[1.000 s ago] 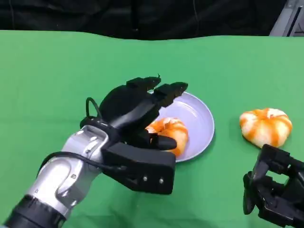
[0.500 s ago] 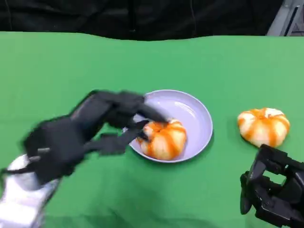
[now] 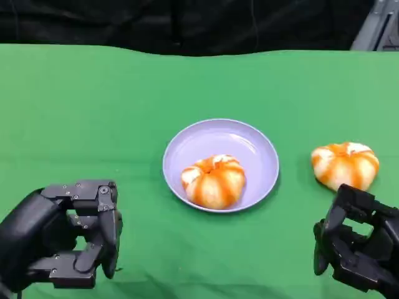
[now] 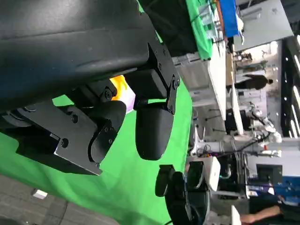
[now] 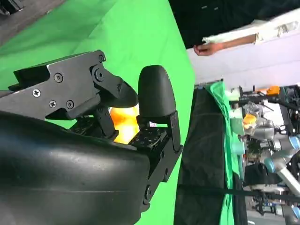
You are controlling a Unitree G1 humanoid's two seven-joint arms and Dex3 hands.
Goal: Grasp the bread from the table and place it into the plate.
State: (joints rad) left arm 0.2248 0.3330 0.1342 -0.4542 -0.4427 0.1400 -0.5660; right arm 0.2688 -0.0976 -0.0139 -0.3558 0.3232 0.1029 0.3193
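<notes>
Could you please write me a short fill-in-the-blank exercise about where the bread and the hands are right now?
1. One bread lies in the ____.
2. The other bread lies on the green ____.
3. The left hand holds ____.
4. The bread on the table lies nearest the ____ hand.

Missing words: plate; table; nothing; right

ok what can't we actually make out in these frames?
- Left hand: head view's lower edge cuts off its forearm.
- Right hand: cut by the head view's corner; fingers curled, nothing seen in them.
- Bread on the table: an orange sliver in the right wrist view, behind the fingers.
- Bread in the plate: underside hidden; plate.
</notes>
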